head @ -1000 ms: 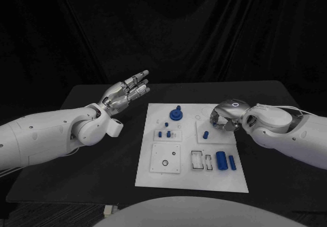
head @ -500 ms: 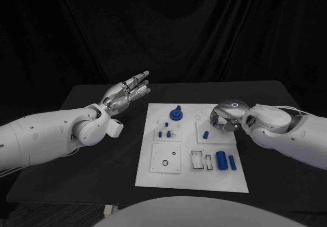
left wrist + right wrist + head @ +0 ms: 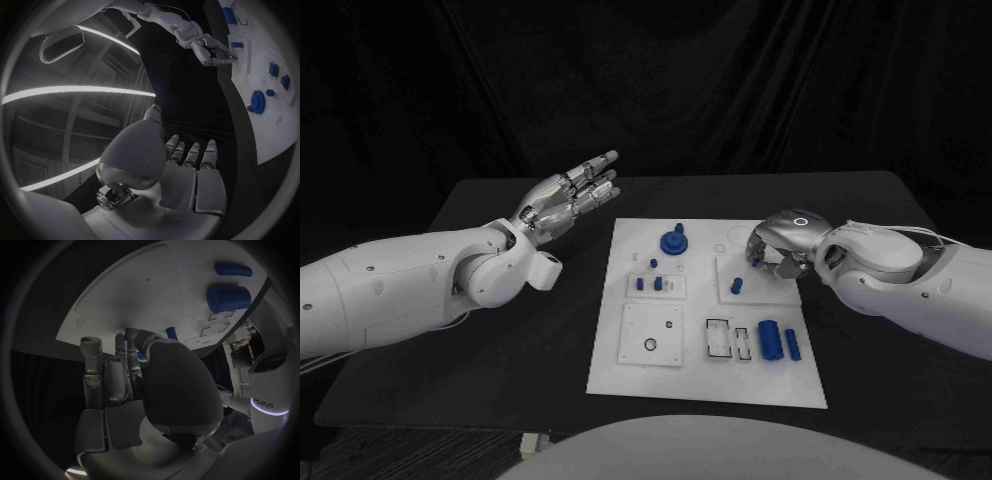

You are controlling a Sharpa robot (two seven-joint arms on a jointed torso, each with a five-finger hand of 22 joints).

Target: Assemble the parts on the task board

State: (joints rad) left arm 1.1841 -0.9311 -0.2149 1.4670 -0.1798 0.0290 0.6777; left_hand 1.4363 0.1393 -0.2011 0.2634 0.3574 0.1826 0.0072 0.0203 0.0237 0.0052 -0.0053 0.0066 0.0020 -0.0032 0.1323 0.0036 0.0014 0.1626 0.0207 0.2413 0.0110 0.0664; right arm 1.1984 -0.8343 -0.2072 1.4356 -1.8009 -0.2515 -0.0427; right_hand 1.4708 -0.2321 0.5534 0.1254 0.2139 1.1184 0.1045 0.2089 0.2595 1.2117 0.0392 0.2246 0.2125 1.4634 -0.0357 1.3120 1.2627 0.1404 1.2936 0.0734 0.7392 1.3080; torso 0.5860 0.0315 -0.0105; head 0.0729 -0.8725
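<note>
Left robot hand [image 3: 570, 196] sits in the upper left of the head frame, raised above the black tabletop [image 3: 488, 330] left of the task board [image 3: 708, 370], palm sideways, fingers straight and slightly spread, holding nothing; the left wrist view shows the same flat open palm [image 3: 187, 180]. Right robot hand [image 3: 780, 250] is right of frame centre, knuckles up, fingers curled down onto the board's upper right part. A small blue piece [image 3: 757, 264] shows at its fingertips; the right wrist view has blue [image 3: 132, 333] between thumb and fingers, so it looks pinched. Task board lies mid-frame on the tabletop. Blue knob part [image 3: 674, 241] upper centre of the board, small blue pegs [image 3: 646, 283] below it, blue peg [image 3: 736, 285] just left of the right hand, large blue cylinder [image 3: 769, 339] and slimmer blue cylinder [image 3: 792, 345] lower right.
</note>
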